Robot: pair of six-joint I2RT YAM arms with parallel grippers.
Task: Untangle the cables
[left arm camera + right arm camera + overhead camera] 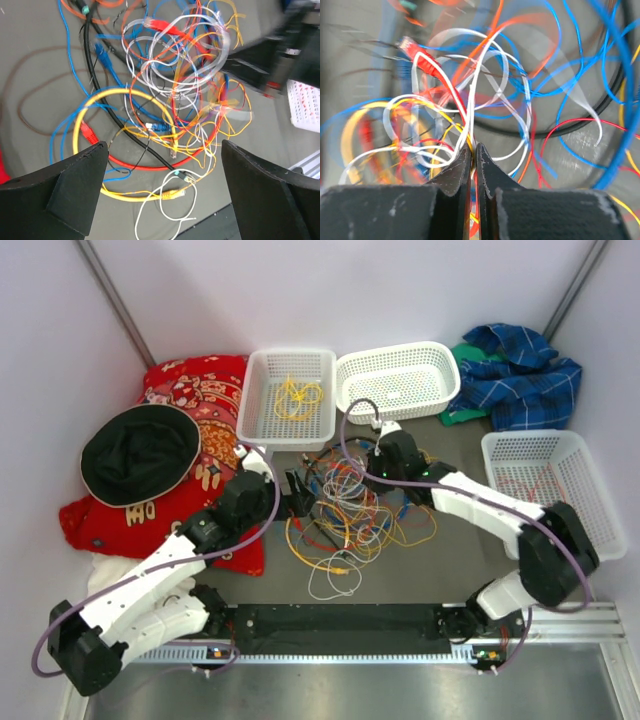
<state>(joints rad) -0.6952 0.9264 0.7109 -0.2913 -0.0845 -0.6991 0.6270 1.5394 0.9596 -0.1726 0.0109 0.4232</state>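
A tangle of thin cables (345, 515) in yellow, orange, blue, white, red and black lies mid-table. My left gripper (297, 492) is open at the tangle's left edge; in its wrist view the wide-apart fingers (75, 185) frame a yellow loop (80, 125), a red loop and a white wire (165, 200) lying below them, holding nothing. My right gripper (378, 465) is at the back of the tangle, shut on several wires (470, 125), white, yellow and red, lifted and blurred. A yellow cable (298, 397) lies in the left white basket (260, 390).
A second white basket (440, 365) stands at the back, a third (600, 490) at the right. A red patterned cloth (215, 390) with a black hat (140, 452) lies left. Blue plaid cloth (525, 375) lies back right. A black rail (340, 630) runs along the near edge.
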